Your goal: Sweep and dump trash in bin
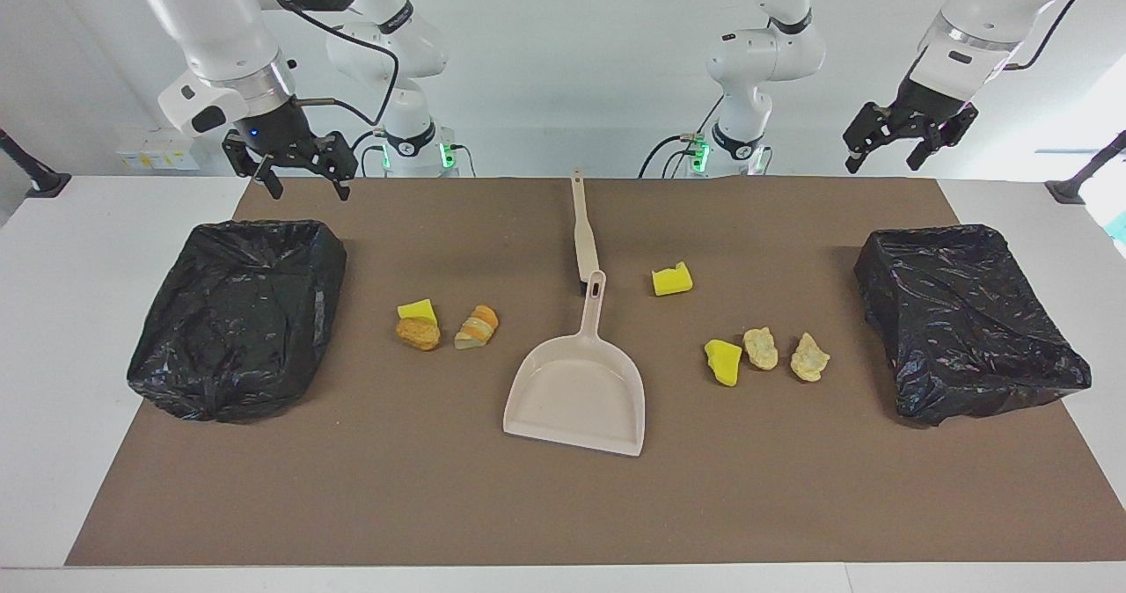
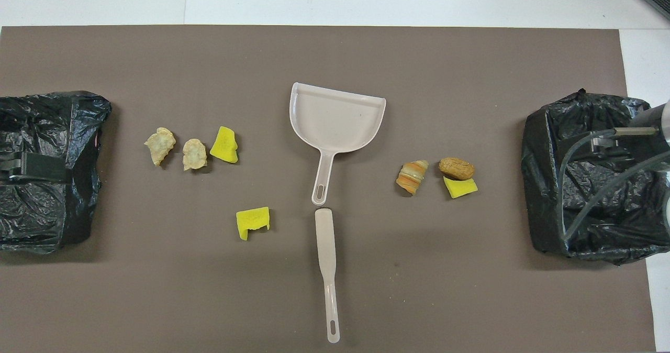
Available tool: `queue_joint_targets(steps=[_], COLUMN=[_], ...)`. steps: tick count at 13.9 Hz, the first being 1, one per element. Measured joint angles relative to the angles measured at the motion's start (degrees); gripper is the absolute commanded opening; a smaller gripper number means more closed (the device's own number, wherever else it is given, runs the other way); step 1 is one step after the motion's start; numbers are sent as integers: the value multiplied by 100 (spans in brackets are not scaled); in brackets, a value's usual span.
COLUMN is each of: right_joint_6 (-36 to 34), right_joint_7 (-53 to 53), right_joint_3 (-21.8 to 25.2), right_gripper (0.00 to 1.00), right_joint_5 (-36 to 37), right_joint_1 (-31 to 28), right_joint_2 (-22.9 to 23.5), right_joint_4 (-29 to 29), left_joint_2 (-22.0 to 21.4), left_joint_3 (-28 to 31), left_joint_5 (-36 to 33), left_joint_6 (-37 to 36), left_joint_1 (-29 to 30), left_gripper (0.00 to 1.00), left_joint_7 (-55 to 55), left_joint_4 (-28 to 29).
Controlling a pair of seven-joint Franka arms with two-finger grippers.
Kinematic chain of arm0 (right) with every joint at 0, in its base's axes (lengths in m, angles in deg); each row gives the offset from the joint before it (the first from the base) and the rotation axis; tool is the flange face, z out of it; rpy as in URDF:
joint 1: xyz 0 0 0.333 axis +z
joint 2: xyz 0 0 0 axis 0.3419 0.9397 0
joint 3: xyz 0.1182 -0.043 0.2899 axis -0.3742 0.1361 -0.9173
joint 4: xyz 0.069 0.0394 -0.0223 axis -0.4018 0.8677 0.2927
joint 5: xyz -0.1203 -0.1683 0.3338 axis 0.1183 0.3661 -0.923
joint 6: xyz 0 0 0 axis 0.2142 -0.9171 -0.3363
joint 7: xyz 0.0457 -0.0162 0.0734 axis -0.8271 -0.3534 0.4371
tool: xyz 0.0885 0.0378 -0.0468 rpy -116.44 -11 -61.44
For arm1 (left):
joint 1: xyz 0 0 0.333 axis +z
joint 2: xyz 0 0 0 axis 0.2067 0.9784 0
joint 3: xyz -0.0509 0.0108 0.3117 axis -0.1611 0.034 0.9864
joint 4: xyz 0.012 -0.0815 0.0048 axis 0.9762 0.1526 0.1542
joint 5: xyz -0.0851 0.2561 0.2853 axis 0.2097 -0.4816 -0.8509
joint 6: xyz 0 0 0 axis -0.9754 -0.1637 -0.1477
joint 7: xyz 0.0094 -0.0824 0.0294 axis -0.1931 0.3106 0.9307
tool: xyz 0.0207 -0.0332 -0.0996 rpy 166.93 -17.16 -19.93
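The right end effector [image 1: 299, 175] hangs with its fingers spread and nothing between them, over the edge of the brown mat [image 1: 563, 505] by the bin [image 1: 237, 320] at its own end of the desk [image 1: 79, 311]. The left end effector [image 1: 906, 140], likewise wide open and empty, is raised above the other bin [image 1: 968, 320]. Both seem parked clear of the tools.

Between the bins the dustpan [image 1: 576, 391] lies flat, its handle pointing at the robots, and the brush [image 1: 581, 232] lies in line with it, nearer the robots, probably so each arm can take one. The trash is unswept: three scraps [image 1: 444, 325] toward the right arm's end, three more [image 1: 765, 355] toward the left arm's, and one yellow chunk [image 1: 671, 279] beside the dustpan handle.
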State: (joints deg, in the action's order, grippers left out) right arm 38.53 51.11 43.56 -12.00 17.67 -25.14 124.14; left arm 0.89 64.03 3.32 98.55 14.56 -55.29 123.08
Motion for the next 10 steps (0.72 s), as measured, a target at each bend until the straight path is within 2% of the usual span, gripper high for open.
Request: queue_joint_targets(steps=[10], right_joint_6=[82], right_joint_7=[0], right_joint_3=[-83], right_gripper=[100], right_joint_5=[-4], right_joint_1=[41], right_joint_2=[0], right_joint_4=[136], left_joint_2=[-22], left_joint_3=[-3], left_joint_5=[1], left_joint_6=[-9], left_joint_1=[-2], left_gripper=[100], left_joint_7=[0], left_joint_4=[21])
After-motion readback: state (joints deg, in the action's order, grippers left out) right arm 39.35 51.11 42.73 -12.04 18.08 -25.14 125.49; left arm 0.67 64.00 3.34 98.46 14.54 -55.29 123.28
